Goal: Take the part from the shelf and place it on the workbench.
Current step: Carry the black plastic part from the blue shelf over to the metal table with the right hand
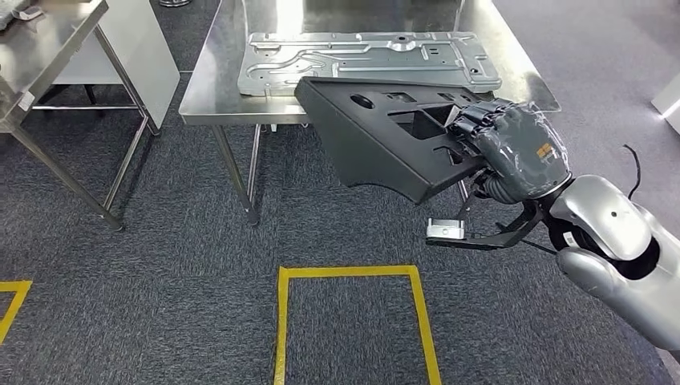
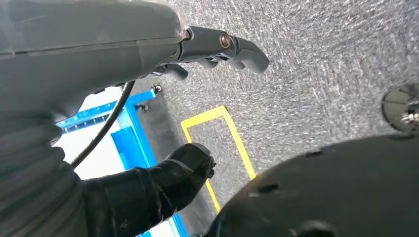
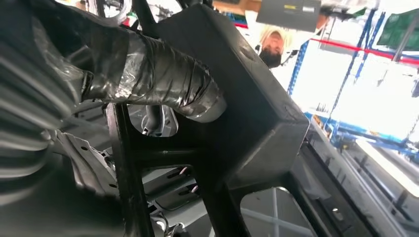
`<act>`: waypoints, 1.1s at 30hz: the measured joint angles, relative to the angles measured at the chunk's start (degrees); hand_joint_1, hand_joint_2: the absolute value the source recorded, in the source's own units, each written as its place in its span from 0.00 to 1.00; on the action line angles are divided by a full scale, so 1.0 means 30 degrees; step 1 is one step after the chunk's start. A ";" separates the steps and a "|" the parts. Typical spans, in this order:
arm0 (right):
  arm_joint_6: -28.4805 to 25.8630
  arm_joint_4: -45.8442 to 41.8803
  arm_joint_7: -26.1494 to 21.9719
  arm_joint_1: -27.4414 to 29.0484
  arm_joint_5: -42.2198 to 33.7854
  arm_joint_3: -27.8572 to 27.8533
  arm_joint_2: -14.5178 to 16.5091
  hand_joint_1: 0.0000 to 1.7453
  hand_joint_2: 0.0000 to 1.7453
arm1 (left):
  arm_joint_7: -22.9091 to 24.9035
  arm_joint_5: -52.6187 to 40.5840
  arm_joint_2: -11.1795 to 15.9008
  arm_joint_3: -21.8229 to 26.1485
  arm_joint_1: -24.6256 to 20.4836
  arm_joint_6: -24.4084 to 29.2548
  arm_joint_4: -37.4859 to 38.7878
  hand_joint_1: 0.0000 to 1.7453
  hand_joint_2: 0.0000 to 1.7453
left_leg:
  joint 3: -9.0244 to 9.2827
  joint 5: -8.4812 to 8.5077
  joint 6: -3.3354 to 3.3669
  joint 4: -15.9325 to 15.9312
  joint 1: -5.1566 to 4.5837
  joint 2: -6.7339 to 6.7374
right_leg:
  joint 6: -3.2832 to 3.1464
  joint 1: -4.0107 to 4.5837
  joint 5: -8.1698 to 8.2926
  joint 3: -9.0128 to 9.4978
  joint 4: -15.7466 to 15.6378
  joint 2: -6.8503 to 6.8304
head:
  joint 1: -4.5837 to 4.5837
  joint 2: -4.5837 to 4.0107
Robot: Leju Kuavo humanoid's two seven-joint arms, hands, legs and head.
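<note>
head view: the right hand (image 1: 513,144) grips the black plastic panel (image 1: 385,132) by a cutout. its long axis runs toward ten o'clock, overhanging the steel workbench (image 1: 216,88) edge beside the metal plate (image 1: 361,58).

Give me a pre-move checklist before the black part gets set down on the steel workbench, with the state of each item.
1. Right robot hand grips the black plastic panel with cut-outs: ok.
2. Panel over the stainless steel workbench: not ok; only its far edge overlaps the bench, the rest hangs over the grey carpet.
3. Free landing spot: not ok; a stamped silver metal sheet covers the bench top ahead.
4. Panel level: not ok, tilted.
5. Left robot hand free: ok, holds nothing.
6. Height above the bench edge: cannot tell.
</note>
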 joint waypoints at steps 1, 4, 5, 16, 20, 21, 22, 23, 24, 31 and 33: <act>0.0096 0.0022 0.0040 -0.0036 0.0042 -0.0049 0.0024 1.00 1.00 | 0.0004 0.0035 0.0004 -0.0005 -0.0007 0.0002 0.0000 0.00 1.00 | 0.0106 -0.0142 -0.0090 0.0002 0.0005 -0.0045 | -0.0102 0.0074 0.0634 0.0169 -0.0821 0.0030 | -0.0004 0.0002; 0.0465 0.0067 0.0175 -0.0190 0.0284 -0.0113 0.0064 1.00 1.00 | 0.0040 0.0118 0.0013 -0.0016 -0.0028 -0.0018 0.0000 0.00 1.00 | 0.0223 -0.0195 -0.0429 -0.0033 -0.0008 -0.0092 | -0.0450 0.0210 0.0990 0.0312 -0.1432 0.0071 | 0.0017 0.0002; 0.0585 0.0071 0.0224 -0.0231 0.0374 -0.0133 0.0060 1.00 1.00 | 0.0057 0.0133 0.0031 -0.0020 -0.0025 -0.0024 0.0000 0.00 1.00 | 0.0186 -0.0171 -0.0523 0.0139 -0.0027 -0.0052 | -0.0561 0.0151 0.0999 0.0457 -0.1564 0.0053 | 0.0022 0.0002; 0.1940 0.0362 0.0719 -0.0660 0.0914 -0.0157 0.0055 1.00 1.00 | 0.0086 0.0309 0.0257 -0.0036 -0.0009 -0.0069 0.0000 0.00 1.00 | -0.2259 0.1246 -0.0935 0.0839 0.0207 0.0504 | -0.0613 -0.0042 -0.0388 0.2327 -0.1742 -0.0082 | -0.0058 -0.0002; 0.2326 0.0483 0.0745 -0.0953 0.0934 -0.0096 0.0029 1.00 1.00 | 0.0042 0.0300 0.0344 -0.0062 -0.0039 -0.0078 0.0000 0.00 1.00 | -0.1628 0.1367 -0.0406 -0.0183 0.0089 0.0452 | -0.0096 -0.0044 -0.0553 0.2630 -0.1679 -0.0060 | -0.0058 -0.0002; 0.2360 0.0514 0.0759 -0.1027 0.0954 -0.0091 0.0016 1.00 1.00 | 0.0033 0.0299 0.0350 -0.0067 -0.0023 -0.0078 0.0000 0.00 1.00 | -0.1405 0.1406 -0.0259 -0.0287 0.0117 0.0439 | -0.0035 -0.0057 -0.0575 0.2596 -0.1322 -0.0052 | -0.0049 -0.0002; 0.2371 0.0545 0.0776 -0.1126 0.0991 -0.0084 0.0005 1.00 1.00 | 0.0025 0.0295 0.0363 -0.0071 -0.0013 -0.0078 0.0000 0.00 1.00 | -0.1173 0.1394 -0.0135 -0.0345 0.0128 0.0429 | 0.0009 -0.0081 -0.0717 0.2335 -0.0705 -0.0041 | -0.0049 -0.0002; 0.2369 0.0574 0.0798 -0.1206 0.1057 -0.0073 0.0002 1.00 1.00 | 0.0018 0.0291 0.0383 -0.0075 -0.0017 -0.0071 0.0000 0.00 1.00 | -0.1019 0.1331 -0.0044 -0.0392 0.0137 0.0422 | 0.0044 -0.0094 -0.1025 0.1778 0.0290 -0.0032 | -0.0044 -0.0002; 0.2364 0.0603 0.0820 -0.1275 0.1137 -0.0056 0.0002 1.00 1.00 | 0.0013 0.0284 0.0403 -0.0076 -0.0034 -0.0064 0.0000 0.00 1.00 | -0.0926 0.1235 0.0019 -0.0391 0.0116 0.0413 | 0.0077 -0.0085 -0.1472 0.1039 0.1472 -0.0010 | -0.0038 -0.0002; 0.2335 0.0821 0.0953 -0.1347 0.1377 0.0172 0.0018 1.00 1.00 | -0.0009 0.0280 0.0437 -0.0084 -0.0030 -0.0076 0.0000 0.00 1.00 | 0.0277 0.0028 -0.0095 -0.0259 -0.0014 0.0203 | -0.0210 0.0068 0.0490 -0.0117 -0.0413 -0.0001 | -0.0035 0.0002; 0.2357 0.0869 0.1147 -0.1442 0.1654 0.0279 0.0096 1.00 1.00 | -0.0016 0.0324 0.0466 -0.0084 -0.0056 -0.0084 0.0000 0.00 1.00 | 0.0395 -0.0195 -0.0313 -0.0239 -0.0019 0.0182 | -0.0483 0.0242 0.1379 0.0097 -0.1455 0.0015 | -0.0036 0.0000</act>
